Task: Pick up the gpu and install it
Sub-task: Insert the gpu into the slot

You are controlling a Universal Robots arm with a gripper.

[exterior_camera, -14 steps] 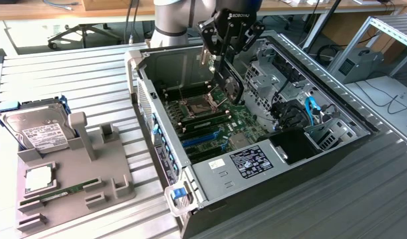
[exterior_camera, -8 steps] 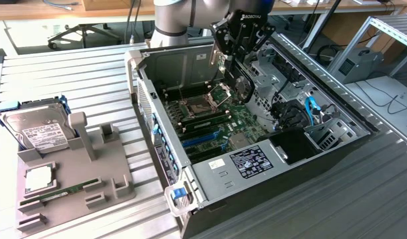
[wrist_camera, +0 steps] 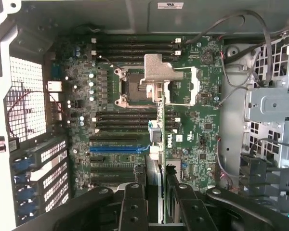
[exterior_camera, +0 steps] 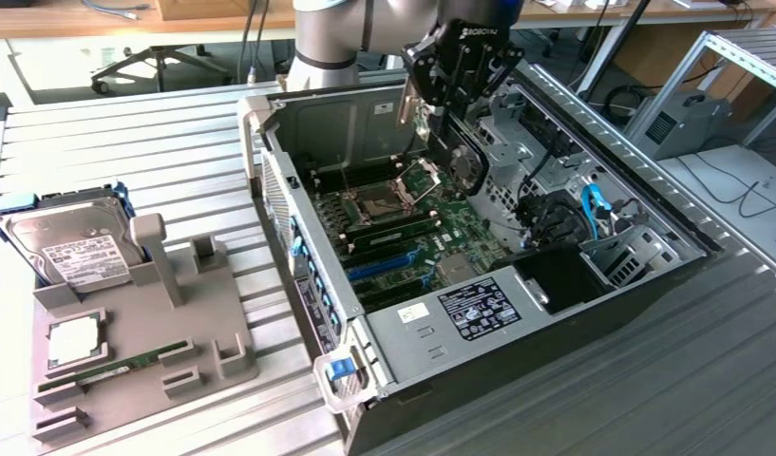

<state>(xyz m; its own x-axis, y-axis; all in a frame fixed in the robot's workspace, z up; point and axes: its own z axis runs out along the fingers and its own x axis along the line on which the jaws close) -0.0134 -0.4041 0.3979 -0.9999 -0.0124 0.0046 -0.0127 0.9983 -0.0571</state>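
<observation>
green motherboard (wrist_camera: 192,139), rows of black slots (wrist_camera: 120,118), one bright blue slot (wrist_camera: 118,149) cutting across. black end effector (wrist_camera: 160,211), black gpu (exterior_camera: 462,161) with a silver bracket (wrist_camera: 159,72). bench (exterior_camera: 147,152) is grey and ribbed in stripes; at the exterior view's left, silver hard drive (exterior_camera: 46,233), white label (exterior_camera: 81,261).

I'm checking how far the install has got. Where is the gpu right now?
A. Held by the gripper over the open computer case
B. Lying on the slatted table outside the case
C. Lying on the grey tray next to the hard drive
A: the gripper is clamped on the gpu, which shows edge-on above the motherboard of the open case.
</observation>
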